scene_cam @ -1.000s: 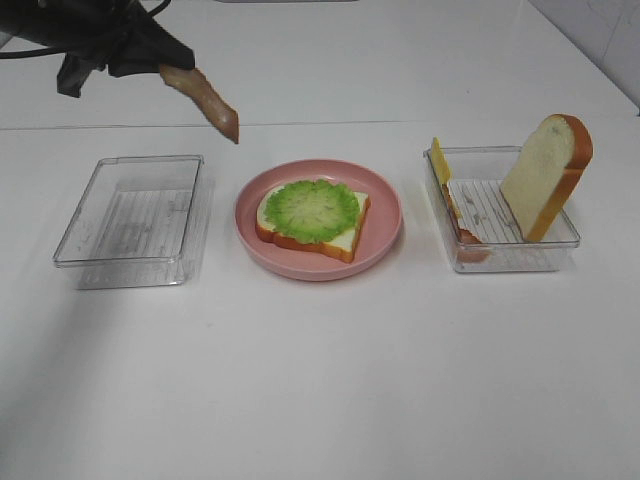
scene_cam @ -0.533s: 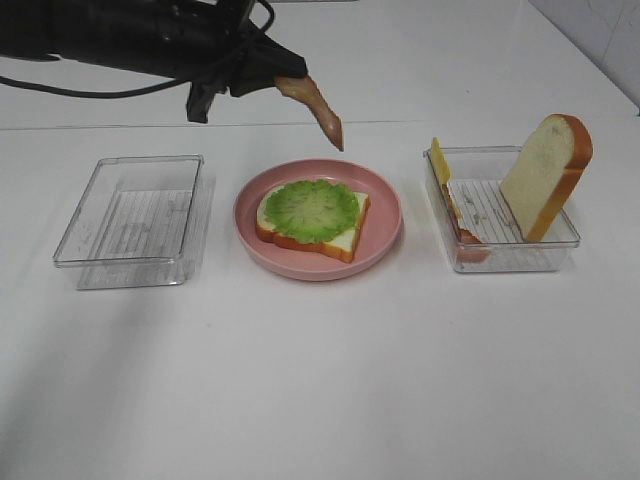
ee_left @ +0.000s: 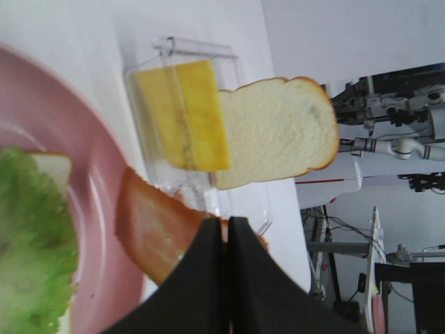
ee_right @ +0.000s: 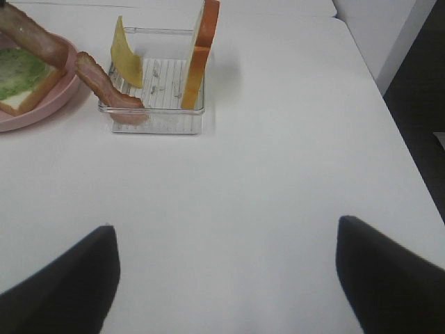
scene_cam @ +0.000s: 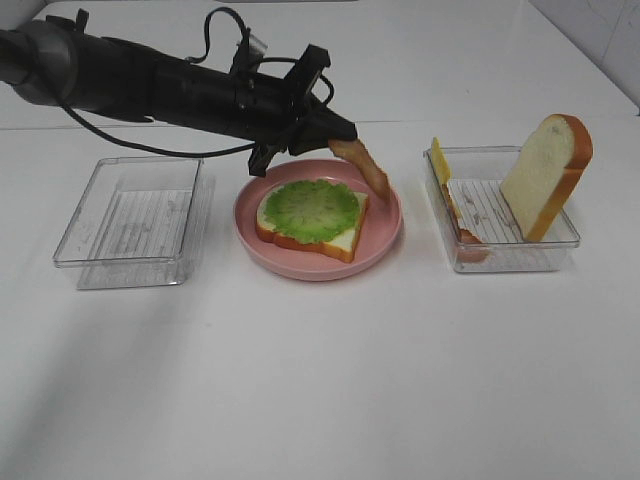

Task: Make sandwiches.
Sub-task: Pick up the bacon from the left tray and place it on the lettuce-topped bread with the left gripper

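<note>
My left gripper (scene_cam: 336,139) is shut on one end of a reddish-brown bacon strip (scene_cam: 364,167), which hangs tilted over the back right rim of the pink plate (scene_cam: 386,232). On the plate lies a bread slice (scene_cam: 340,241) topped with green lettuce (scene_cam: 311,209). In the left wrist view the shut black fingers (ee_left: 208,278) pinch the bacon strip (ee_left: 154,233) beside the lettuce (ee_left: 35,257). My right gripper (ee_right: 226,278) stands open over bare table, out of the high view. Its camera sees a bread slice (ee_right: 201,56), cheese (ee_right: 127,62) and another bacon strip (ee_right: 104,83).
A clear tray (scene_cam: 515,255) right of the plate holds an upright bread slice (scene_cam: 548,175), a yellow cheese slice (scene_cam: 440,160) and a bacon strip (scene_cam: 464,228). An empty clear tray (scene_cam: 135,215) sits left of the plate. The left arm spans the back left.
The left arm has swung right and down from the back left corner, carrying the bacon strip to just above the plate's back right rim. The right gripper's state is unchanged.
</note>
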Tool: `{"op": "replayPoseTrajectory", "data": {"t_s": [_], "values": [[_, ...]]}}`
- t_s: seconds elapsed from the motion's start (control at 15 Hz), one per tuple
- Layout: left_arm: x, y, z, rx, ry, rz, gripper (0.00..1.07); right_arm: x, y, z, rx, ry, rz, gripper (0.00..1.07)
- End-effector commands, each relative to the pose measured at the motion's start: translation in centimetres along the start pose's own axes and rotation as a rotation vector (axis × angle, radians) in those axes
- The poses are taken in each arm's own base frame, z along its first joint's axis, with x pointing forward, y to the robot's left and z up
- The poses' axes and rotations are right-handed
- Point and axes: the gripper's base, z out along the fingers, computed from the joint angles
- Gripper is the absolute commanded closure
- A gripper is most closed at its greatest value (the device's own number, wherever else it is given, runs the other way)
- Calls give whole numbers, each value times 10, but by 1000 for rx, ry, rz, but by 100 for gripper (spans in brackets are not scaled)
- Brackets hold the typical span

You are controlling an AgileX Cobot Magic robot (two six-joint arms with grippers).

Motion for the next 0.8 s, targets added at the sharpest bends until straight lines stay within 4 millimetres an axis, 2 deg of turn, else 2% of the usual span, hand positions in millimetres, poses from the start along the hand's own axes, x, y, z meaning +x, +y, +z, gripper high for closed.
{"op": "replayPoseTrajectory", "data": {"t_s": [0.07,0.33,0.8], "values": [[0,4,-5,-41,46,29,107,1,0,-1,4,-20,-6,27],[-10,20,-21,-134,54,47,107,1,0,-1,4,-20,-6,27],[-18,29,-26,-227,-4,110,107,1,0,-1,4,-20,-6,27]]}}
